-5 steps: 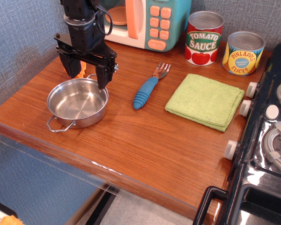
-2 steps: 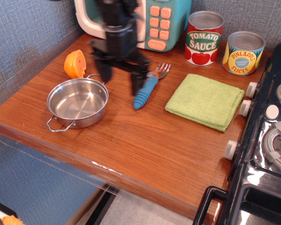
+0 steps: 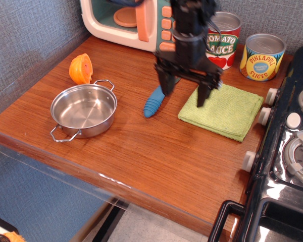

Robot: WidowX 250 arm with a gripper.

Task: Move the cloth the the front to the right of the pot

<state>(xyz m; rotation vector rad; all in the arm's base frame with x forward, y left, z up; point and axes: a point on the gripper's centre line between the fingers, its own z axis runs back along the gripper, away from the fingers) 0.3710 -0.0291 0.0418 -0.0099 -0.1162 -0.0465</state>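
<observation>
Pincer (image 3: 186, 96), jaws spread (nothing between them), hangs at upper centre, seemingly above the cloth's (image 3: 223, 108) left edge; pot (image 3: 83, 110) sits far left.

Wooden counter (image 3: 141, 156) against grey textured wall (image 3: 25, 45)

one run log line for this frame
phase: approach | gripper: open, over cloth's left edge | cloth: flat, not grasped | pot: empty, far left
</observation>
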